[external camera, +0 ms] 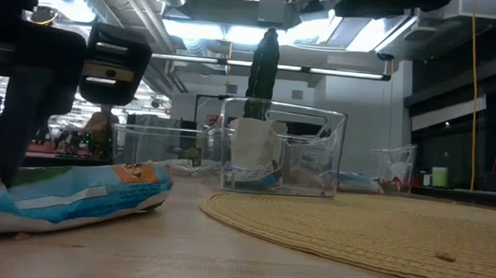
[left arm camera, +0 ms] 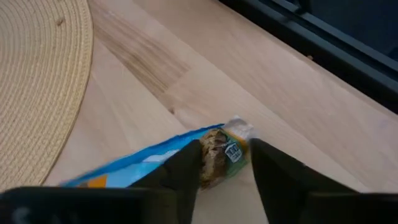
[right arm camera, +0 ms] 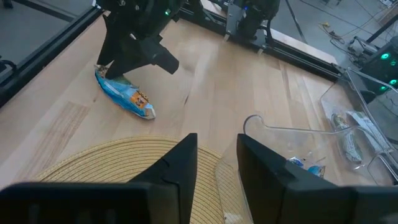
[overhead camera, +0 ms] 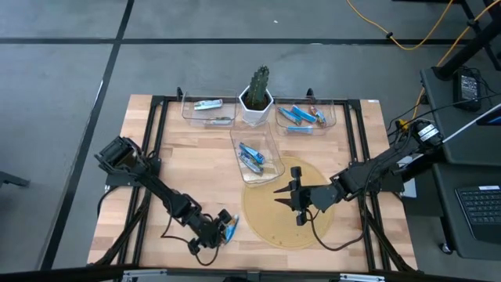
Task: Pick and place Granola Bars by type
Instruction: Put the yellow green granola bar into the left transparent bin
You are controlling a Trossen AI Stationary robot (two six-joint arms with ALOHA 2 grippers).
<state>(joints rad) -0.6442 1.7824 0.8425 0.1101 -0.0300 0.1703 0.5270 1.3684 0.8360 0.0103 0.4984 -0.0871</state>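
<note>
A blue-wrapped granola bar [overhead camera: 232, 227] lies flat on the wooden table near its front edge, left of the round woven mat [overhead camera: 270, 223]. My left gripper [overhead camera: 221, 229] is down at this bar and closing on its end. The bar also shows in the low view [external camera: 75, 194] and in the right wrist view [right arm camera: 127, 96]. My right gripper [overhead camera: 291, 196] hangs open above the mat with nothing between its fingers [right arm camera: 183, 155]. More granola bars lie in the three clear bins. My left gripper is closing on the bar's brown-and-green printed end [left arm camera: 221, 155], by the crimped seal, between its two fingers [left arm camera: 186, 165]. The fingers slant down from the table's far left and stand one on each long side of that end. The bar lies flat on the table.
A clear bin [overhead camera: 257, 157] with blue bars stands at the mat's far edge. Two more bins [overhead camera: 207, 110] [overhead camera: 305, 116] flank a potted plant [overhead camera: 256, 98] at the table's far edge. A black frame [overhead camera: 153, 157] runs along the table's sides.
</note>
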